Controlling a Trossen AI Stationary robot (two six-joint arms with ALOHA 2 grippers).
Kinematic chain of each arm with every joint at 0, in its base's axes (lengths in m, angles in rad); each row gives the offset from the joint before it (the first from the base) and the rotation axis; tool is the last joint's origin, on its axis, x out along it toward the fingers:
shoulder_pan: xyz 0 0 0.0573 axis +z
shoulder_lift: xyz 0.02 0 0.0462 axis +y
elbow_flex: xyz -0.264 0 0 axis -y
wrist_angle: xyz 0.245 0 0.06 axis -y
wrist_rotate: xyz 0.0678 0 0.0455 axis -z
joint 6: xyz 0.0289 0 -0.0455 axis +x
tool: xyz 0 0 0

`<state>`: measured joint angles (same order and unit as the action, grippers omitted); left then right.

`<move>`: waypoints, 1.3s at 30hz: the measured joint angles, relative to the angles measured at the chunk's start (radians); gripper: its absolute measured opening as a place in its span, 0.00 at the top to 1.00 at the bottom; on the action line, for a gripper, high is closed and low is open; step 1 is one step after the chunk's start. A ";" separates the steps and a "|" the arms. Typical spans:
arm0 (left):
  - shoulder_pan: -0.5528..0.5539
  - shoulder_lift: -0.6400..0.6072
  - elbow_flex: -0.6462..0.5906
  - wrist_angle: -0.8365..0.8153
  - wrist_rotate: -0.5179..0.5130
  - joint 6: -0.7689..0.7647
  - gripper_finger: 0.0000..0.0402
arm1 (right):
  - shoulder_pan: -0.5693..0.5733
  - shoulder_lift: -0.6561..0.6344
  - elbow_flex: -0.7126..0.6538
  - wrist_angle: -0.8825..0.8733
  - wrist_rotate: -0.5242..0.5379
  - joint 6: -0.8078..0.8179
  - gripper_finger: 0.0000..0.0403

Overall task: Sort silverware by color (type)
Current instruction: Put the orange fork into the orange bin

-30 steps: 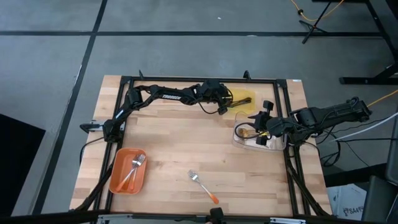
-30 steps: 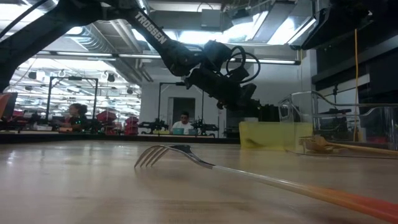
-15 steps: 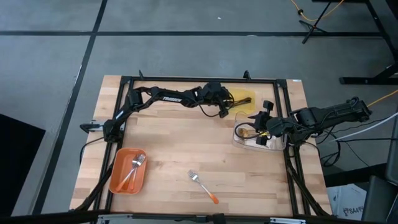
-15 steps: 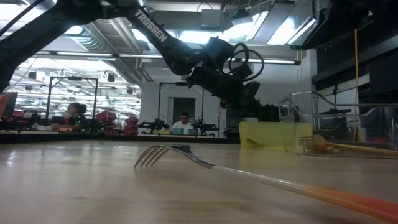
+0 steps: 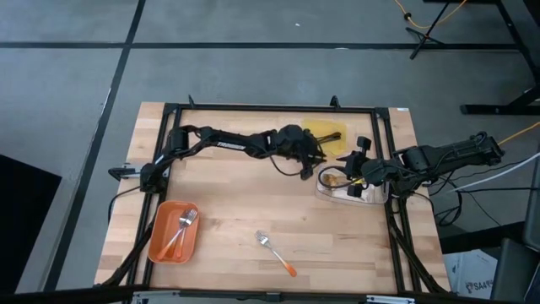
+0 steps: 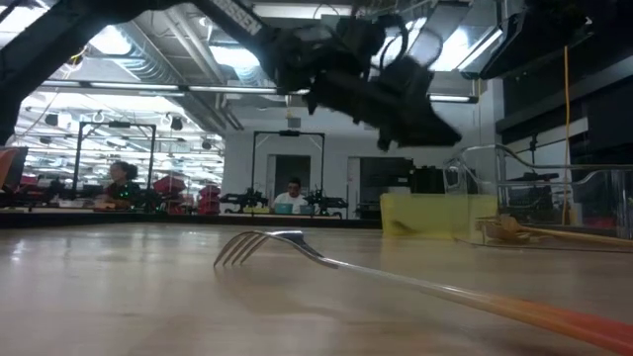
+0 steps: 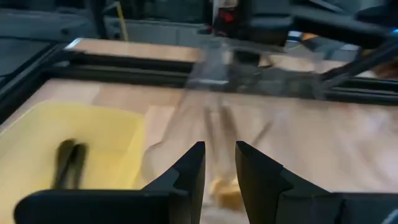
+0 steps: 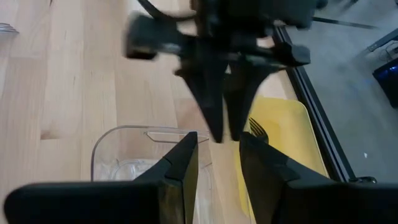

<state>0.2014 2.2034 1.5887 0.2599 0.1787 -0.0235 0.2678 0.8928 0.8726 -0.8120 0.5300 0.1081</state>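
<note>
You will find legible text in the high view; the white lettering on the left arm [image 5: 228, 143] reads TROSSEN.

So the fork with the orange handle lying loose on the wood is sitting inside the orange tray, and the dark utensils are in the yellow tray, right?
Not quite. The high view shows the orange-handled fork lying on the bare table, apart from the orange tray, which holds a different fork. The dark utensils are indeed in the yellow tray.
</note>
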 joint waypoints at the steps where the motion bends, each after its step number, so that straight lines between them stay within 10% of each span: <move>1: -0.008 -0.006 0.000 -0.002 0.000 0.000 0.79 | 0.000 0.000 0.000 0.000 0.000 0.000 0.73; 39: -0.292 -0.209 0.000 -0.632 0.025 0.054 0.79 | 0.000 0.003 0.000 -0.001 -0.235 0.050 0.73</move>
<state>-0.0910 1.9942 1.5890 -0.3723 0.2040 0.0306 0.2680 0.8954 0.8726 -0.8127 0.2951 0.1577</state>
